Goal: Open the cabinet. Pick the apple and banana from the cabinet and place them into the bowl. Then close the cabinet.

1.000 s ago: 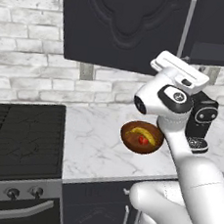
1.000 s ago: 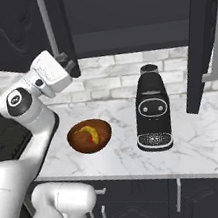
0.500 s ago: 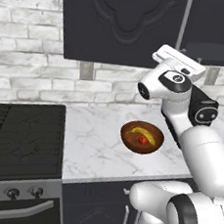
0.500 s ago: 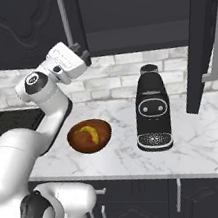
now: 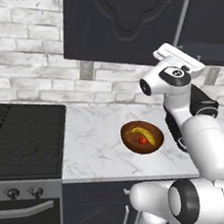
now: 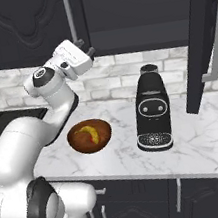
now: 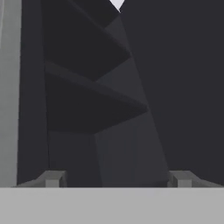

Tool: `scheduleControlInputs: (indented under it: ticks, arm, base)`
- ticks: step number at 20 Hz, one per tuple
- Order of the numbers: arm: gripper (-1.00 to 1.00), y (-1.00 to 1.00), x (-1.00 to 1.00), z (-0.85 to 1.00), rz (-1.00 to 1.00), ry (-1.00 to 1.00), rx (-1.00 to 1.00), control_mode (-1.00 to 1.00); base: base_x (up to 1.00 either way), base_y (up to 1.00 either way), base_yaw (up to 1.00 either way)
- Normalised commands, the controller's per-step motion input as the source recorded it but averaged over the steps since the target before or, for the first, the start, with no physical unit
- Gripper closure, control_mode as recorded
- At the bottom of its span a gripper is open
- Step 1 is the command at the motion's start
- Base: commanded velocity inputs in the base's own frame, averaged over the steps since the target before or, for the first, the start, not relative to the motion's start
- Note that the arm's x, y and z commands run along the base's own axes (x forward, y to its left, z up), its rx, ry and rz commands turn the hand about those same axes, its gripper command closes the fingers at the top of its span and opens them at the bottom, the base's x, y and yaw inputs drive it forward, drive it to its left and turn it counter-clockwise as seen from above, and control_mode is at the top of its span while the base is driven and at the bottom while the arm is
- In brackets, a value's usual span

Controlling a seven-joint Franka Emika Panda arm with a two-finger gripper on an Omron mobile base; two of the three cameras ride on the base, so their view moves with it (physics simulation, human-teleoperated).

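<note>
both fruits lay in the bowl (image 5: 141, 137) on the marble counter (image 5: 95, 146): banana (image 5: 142, 132) across the middle, apple (image 5: 143, 140) touching it on the near side. held the gripper (image 6: 86, 48) well above the bowl, up at the lower edge of the cabinet (image 6: 128, 6), just beside the left door's silver handle (image 6: 68, 14). fingertips (image 7: 51, 178) stood wide apart, gripping nothing. left the right door (image 6: 200, 34) swung open, off beyond the coffee machine (image 6: 151, 108) from the bowl.
</note>
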Motion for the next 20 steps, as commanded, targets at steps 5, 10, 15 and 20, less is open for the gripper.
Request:
scheduleControlInputs:
  ticks: [5,10,15,20]
  arm:
    - [-1.00,0.00,1.00,-0.18,-0.05,0.01,0.00,-1.00]
    - [-1.00,0.00,0.77,-0.12,-0.01,0.00,0.00,-1.00]
    - [-1.00,0.00,0.00,0.00,0.00,0.00,0.01,-1.00]
    - [-1.00,0.00,-1.00,0.05,0.00,0.00,0.12,-1.00]
  base:
    - [0.00,0.00,0.00]
    - [0.00,0.00,0.00]
    - [0.00,0.00,0.00]
    - [0.00,0.00,0.00]
